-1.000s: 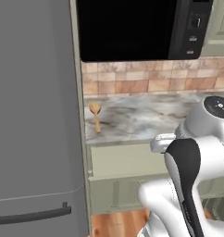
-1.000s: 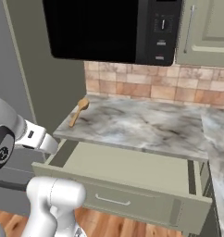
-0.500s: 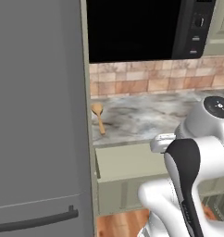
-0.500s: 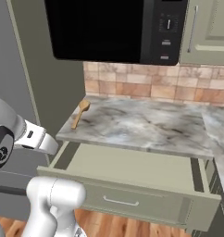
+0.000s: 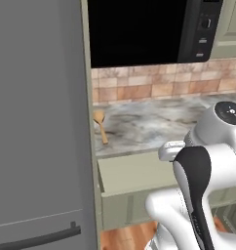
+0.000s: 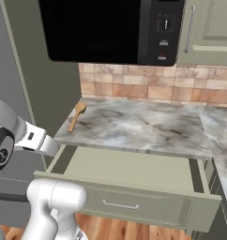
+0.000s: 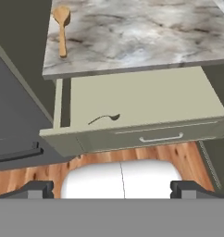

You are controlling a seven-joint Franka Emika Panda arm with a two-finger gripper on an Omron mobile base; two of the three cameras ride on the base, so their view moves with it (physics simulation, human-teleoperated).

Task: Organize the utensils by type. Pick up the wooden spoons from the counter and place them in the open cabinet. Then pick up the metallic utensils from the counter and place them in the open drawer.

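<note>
Glossy white rounded arm point(image 5: 207, 161) segments with black joint covers (one round grey cap).

Soft, even rendered light is falling across every view, with no visible lamp and no hard glare. The grey-white marbled stone counter point(image 6: 148, 126) is reading bright ahead of the arm, while the black microwave door point(image 5: 134, 31) above it is staying flat and nearly featureless. A faint shadow is lying under the counter's front edge onto the open pale olive-green drawer point(image 7: 137, 99). Edges are looking slightly soft and pixelated; nothing is blurring or warping toward the borders.
</note>
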